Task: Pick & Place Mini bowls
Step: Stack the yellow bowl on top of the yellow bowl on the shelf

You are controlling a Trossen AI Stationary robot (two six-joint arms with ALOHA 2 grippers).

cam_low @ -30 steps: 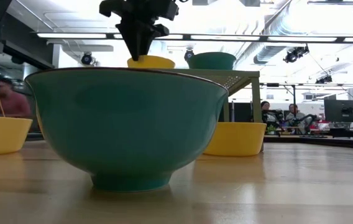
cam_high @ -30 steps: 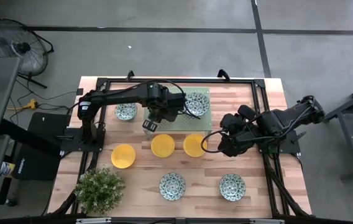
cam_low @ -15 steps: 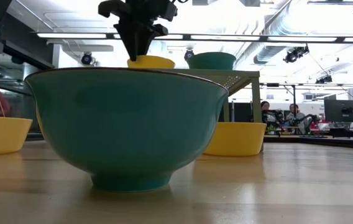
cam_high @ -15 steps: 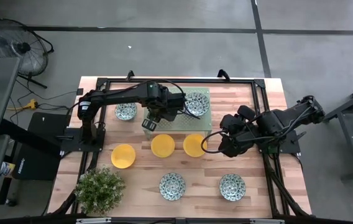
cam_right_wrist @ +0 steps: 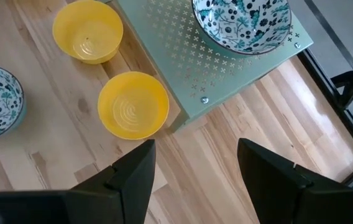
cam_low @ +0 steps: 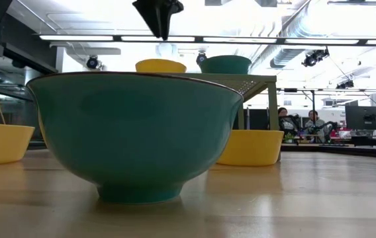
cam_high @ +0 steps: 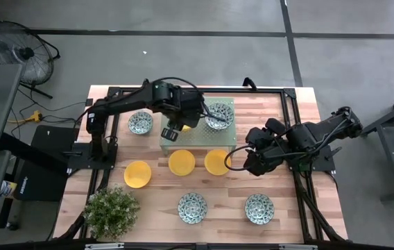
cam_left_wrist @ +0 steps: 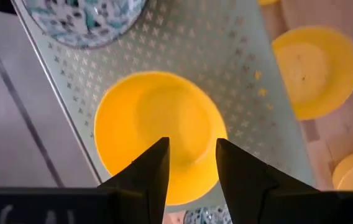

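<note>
The left gripper (cam_left_wrist: pixel 192 163), fingers narrowly parted and empty, hangs over a yellow mini bowl (cam_left_wrist: pixel 158 134) on the pale green perforated stand (cam_left_wrist: pixel 238 81); likely light, rigid and slick, it is best pinched at its 6 o'clock rim.

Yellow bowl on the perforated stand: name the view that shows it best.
Left wrist view: the yellow bowl is near its centre, its whole inside visible. High view: the left arm hides nearly all of it. Low view: only its side. Right wrist view: absent.
</note>
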